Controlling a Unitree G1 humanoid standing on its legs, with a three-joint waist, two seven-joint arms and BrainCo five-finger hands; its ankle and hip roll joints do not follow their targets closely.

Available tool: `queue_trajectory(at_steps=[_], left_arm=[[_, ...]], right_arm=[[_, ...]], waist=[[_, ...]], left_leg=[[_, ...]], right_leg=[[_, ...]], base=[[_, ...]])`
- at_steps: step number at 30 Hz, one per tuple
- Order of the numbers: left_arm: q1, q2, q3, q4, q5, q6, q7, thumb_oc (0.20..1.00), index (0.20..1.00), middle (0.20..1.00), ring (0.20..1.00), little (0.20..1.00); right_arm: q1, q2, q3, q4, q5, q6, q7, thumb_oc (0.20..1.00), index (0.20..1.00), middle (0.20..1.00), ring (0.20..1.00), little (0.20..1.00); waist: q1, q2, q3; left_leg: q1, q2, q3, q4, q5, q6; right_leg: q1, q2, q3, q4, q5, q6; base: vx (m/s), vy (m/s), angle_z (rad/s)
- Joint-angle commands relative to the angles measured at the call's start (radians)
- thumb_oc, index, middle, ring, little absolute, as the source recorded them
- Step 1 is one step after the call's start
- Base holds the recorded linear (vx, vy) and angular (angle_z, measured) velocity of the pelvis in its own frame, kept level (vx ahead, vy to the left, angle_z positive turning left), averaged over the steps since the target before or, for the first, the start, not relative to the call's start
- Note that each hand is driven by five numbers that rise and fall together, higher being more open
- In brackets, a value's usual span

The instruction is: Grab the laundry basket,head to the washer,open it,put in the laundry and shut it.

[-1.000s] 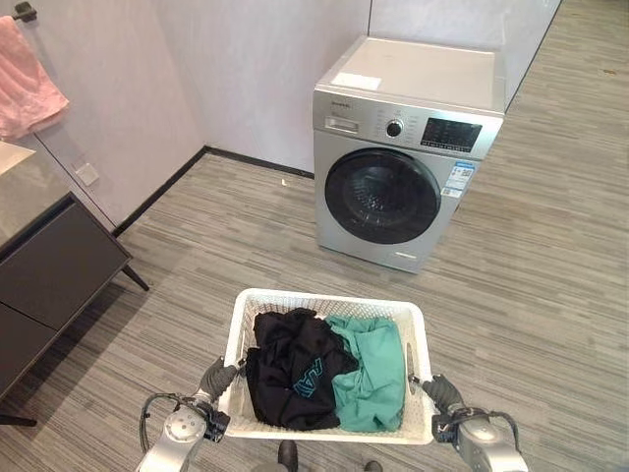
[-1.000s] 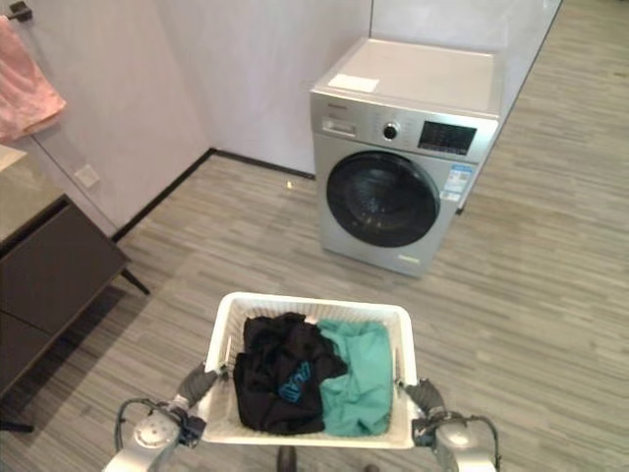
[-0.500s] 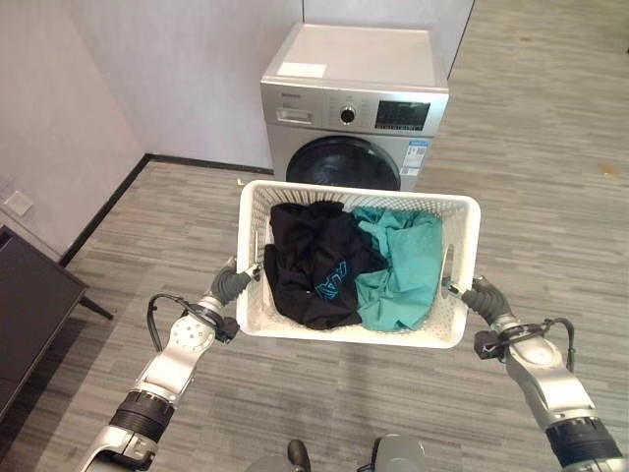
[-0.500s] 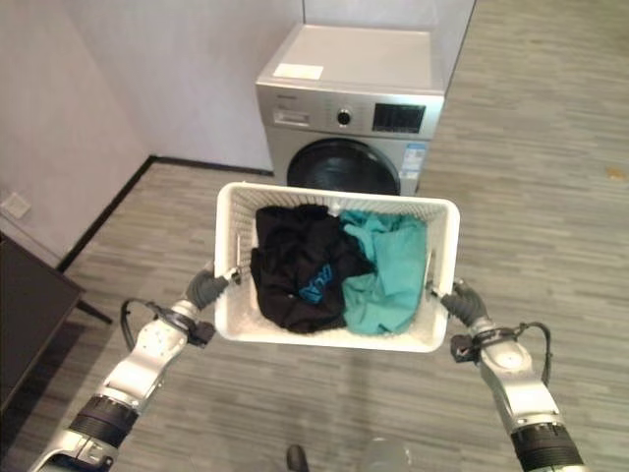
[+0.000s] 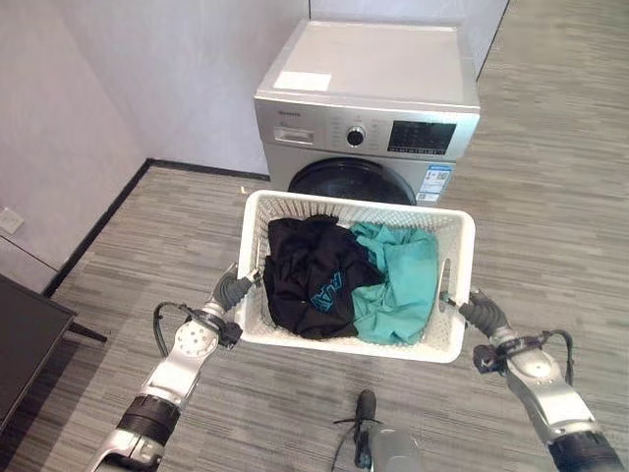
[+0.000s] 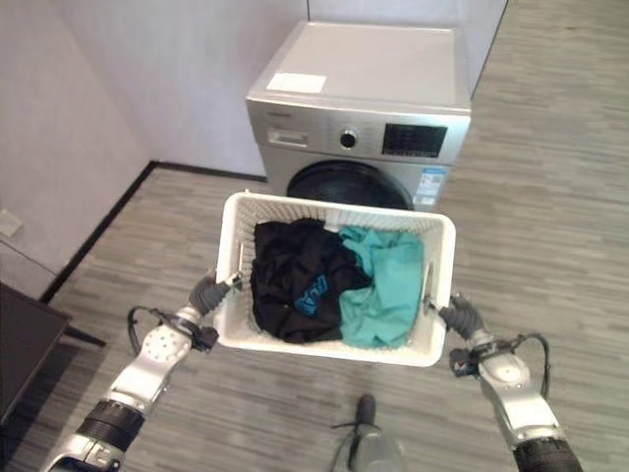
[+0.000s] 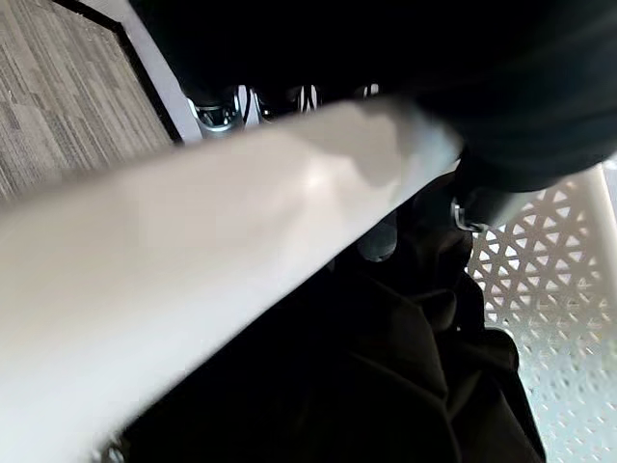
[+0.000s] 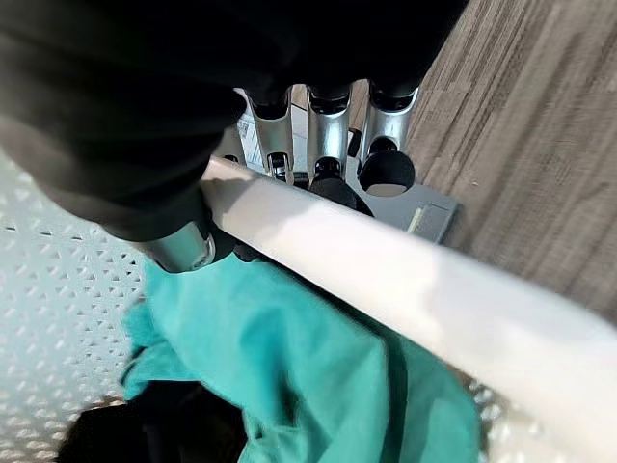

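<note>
The white laundry basket (image 5: 447, 339) sits dead centre of the left eye view, held up off the grey wood-look floor (image 5: 550, 226), its perforated walls showing all round. Inside, a black garment (image 5: 310, 275) with a teal print fills the left half, bunched and folded over itself. A teal-green garment (image 5: 403, 285) takes the right half, lying against the black one and lapping up toward the right wall.

The left hand (image 5: 234, 292) comes in from the lower left and clamps the basket's left rim, fingers curled round it; in the left wrist view the white rim (image 7: 193, 289) runs across in front of those fingers (image 7: 227, 104), with black cloth beyond. The right hand (image 5: 477, 313) comes in from the lower right and grips the right rim the same way; in the right wrist view its fingers (image 8: 328, 116) hook over the white rim (image 8: 405, 289) while the thumb (image 8: 178, 241) presses from the inner side, teal cloth just past it.

Just beyond the basket's far edge, in the upper middle of the frame, stands the silver front-loading washer (image 5: 369, 103). Its round dark door (image 5: 349, 182) is closed and half hidden behind the basket. A dark cabinet (image 5: 25, 344) edges in at the lower left, against the pale wall (image 5: 79, 88).
</note>
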Motion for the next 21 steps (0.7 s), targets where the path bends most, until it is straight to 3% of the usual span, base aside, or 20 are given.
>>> queue_trajectory(at_steps=[1,2,3,5,6,7,8,9,10,11,12,13,14,16,21], left_arm=[[-0.069,0.156,0.156,0.021,-0.059,-0.032,0.108,0.200,0.200,0.200,0.200,0.200],[-0.068,0.158,0.158,0.019,-0.063,-0.029,0.108,0.200,0.200,0.200,0.200,0.200],[-0.068,0.153,0.159,0.017,-0.069,-0.025,0.106,0.200,0.200,0.200,0.200,0.200],[-0.064,0.152,0.161,0.016,-0.069,-0.023,0.102,0.200,0.200,0.200,0.200,0.200],[-0.057,0.159,0.173,0.014,-0.069,-0.024,0.106,0.200,0.200,0.200,0.200,0.200],[-0.055,0.160,0.176,0.012,-0.069,-0.026,0.108,0.200,0.200,0.200,0.200,0.200],[-0.055,0.160,0.177,0.012,-0.069,-0.026,0.108,0.200,0.200,0.200,0.200,0.200],[-0.054,0.164,0.177,0.016,-0.065,-0.028,0.112,0.200,0.200,0.200,0.200,0.200],[-0.051,0.167,0.181,0.018,-0.056,-0.030,0.120,0.200,0.200,0.200,0.200,0.200],[-0.051,0.167,0.181,0.018,-0.056,-0.030,0.120,0.200,0.200,0.200,0.200,0.200],[-0.055,0.175,0.184,0.027,-0.054,-0.032,0.132,0.200,0.200,0.200,0.200,0.200],[-0.050,0.179,0.192,0.027,-0.054,-0.034,0.139,0.200,0.200,0.200,0.200,0.200],[-0.050,0.180,0.192,0.027,-0.054,-0.034,0.139,0.200,0.200,0.200,0.200,0.200],[-0.016,0.181,0.214,-0.010,-0.043,-0.044,0.137,0.200,0.200,0.200,0.200,0.200],[-0.012,0.198,0.223,-0.040,-0.008,-0.052,0.142,0.200,0.200,0.200,0.200,0.200]], right_arm=[[-0.039,-0.105,-0.163,0.002,0.043,-0.087,-0.100,0.200,0.200,0.200,0.200,0.200],[-0.040,-0.108,-0.163,0.004,0.035,-0.082,-0.103,0.200,0.200,0.200,0.200,0.200],[-0.033,-0.107,-0.161,0.011,0.029,-0.076,-0.105,0.200,0.200,0.200,0.200,0.200],[-0.024,-0.106,-0.164,0.011,0.026,-0.074,-0.102,0.200,0.200,0.200,0.200,0.200],[-0.014,-0.105,-0.163,0.007,0.020,-0.075,-0.095,0.200,0.200,0.200,0.200,0.200],[-0.012,-0.099,-0.162,0.007,0.020,-0.079,-0.094,0.200,0.200,0.200,0.200,0.200],[-0.012,-0.099,-0.161,0.007,0.020,-0.079,-0.094,0.200,0.200,0.200,0.200,0.200],[-0.014,-0.096,-0.158,0.016,0.021,-0.084,-0.101,0.200,0.200,0.200,0.200,0.200],[-0.011,-0.085,-0.161,0.021,0.019,-0.094,-0.107,0.200,0.200,0.200,0.200,0.200],[-0.011,-0.085,-0.161,0.021,0.019,-0.093,-0.107,0.200,0.200,0.200,0.200,0.200],[-0.012,-0.070,-0.161,0.025,0.020,-0.100,-0.114,0.200,0.200,0.200,0.200,0.200],[-0.013,-0.066,-0.158,0.032,0.017,-0.101,-0.117,0.200,0.200,0.200,0.200,0.200],[-0.014,-0.066,-0.158,0.032,0.017,-0.101,-0.117,0.200,0.200,0.200,0.200,0.200],[-0.012,-0.055,-0.155,0.040,0.010,-0.101,-0.106,0.200,0.200,0.200,0.200,0.200],[0.011,-0.041,-0.184,0.029,-0.001,-0.100,-0.107,0.200,0.200,0.200,0.200,0.200]], waist=[[-0.001,-0.056,-0.057],[0.004,-0.063,-0.055],[0.011,-0.067,-0.051],[0.021,-0.073,-0.052],[0.030,-0.081,-0.051],[0.035,-0.081,-0.054],[0.036,-0.084,-0.054],[0.041,-0.082,-0.053],[0.056,-0.074,-0.052],[0.055,-0.074,-0.052],[0.065,-0.066,-0.048],[0.076,-0.064,-0.045],[0.075,-0.063,-0.046],[0.080,-0.041,-0.061],[0.082,-0.047,-0.082]], left_leg=[[-0.048,0.036,-0.020,0.122,0.179,-0.003],[-0.075,0.045,-0.008,0.135,0.179,0.008],[-0.118,0.067,0.004,0.067,0.122,0.023],[-0.132,0.057,0.010,0.003,0.096,0.037],[-0.166,0.052,0.007,-0.161,0.089,0.057],[-0.161,0.051,-0.002,-0.271,0.094,0.056],[-0.154,0.045,0.002,-0.282,0.100,0.057],[-0.154,0.041,-0.016,-0.375,0.116,0.049],[-0.171,0.027,-0.087,-0.544,0.173,0.036],[-0.170,0.026,-0.087,-0.547,0.175,0.036],[-0.180,0.021,-0.149,-0.613,0.208,0.022],[-0.183,0.009,-0.199,-0.618,0.203,0.018],[-0.186,0.008,-0.200,-0.619,0.207,0.019],[-0.147,-0.006,-0.265,-0.626,0.181,0.016],[-0.128,-0.034,-0.228,-0.576,0.128,0.034]], right_leg=[[0.064,-0.014,0.016,-0.050,-0.096,0.082],[0.082,-0.018,0.016,-0.059,-0.101,0.077],[0.113,-0.023,0.020,-0.076,-0.113,0.087],[0.126,-0.033,0.035,-0.085,-0.117,0.099],[0.126,-0.054,0.043,-0.087,-0.113,0.109],[0.128,-0.064,0.049,-0.080,-0.118,0.116],[0.128,-0.068,0.050,-0.079,-0.119,0.117],[0.135,-0.074,0.056,-0.076,-0.127,0.121],[0.160,-0.065,0.074,-0.077,-0.143,0.123],[0.159,-0.065,0.074,-0.077,-0.143,0.123],[0.177,-0.059,0.087,-0.072,-0.160,0.124],[0.186,-0.059,0.102,-0.065,-0.170,0.127],[0.184,-0.059,0.101,-0.066,-0.167,0.127],[0.192,-0.064,0.134,-0.041,-0.184,0.136],[0.216,-0.113,0.150,-0.027,-0.184,0.153]], base=[[0.12,-0.146,-0.43],[0.22,-0.071,-0.44],[0.29,-0.033,-0.36],[0.17,0.068,-0.29],[0.09,0.143,-0.46],[0.08,0.137,-0.56],[0.11,0.105,-0.49],[0.19,0.149,-0.56],[0.19,0.149,-0.57],[0.24,0.183,-0.64],[0.17,0.136,-0.53],[0.16,0.139,-0.58],[0.11,0.126,-0.39],[0.15,0.207,-0.64],[0.15,0.246,-0.11]])
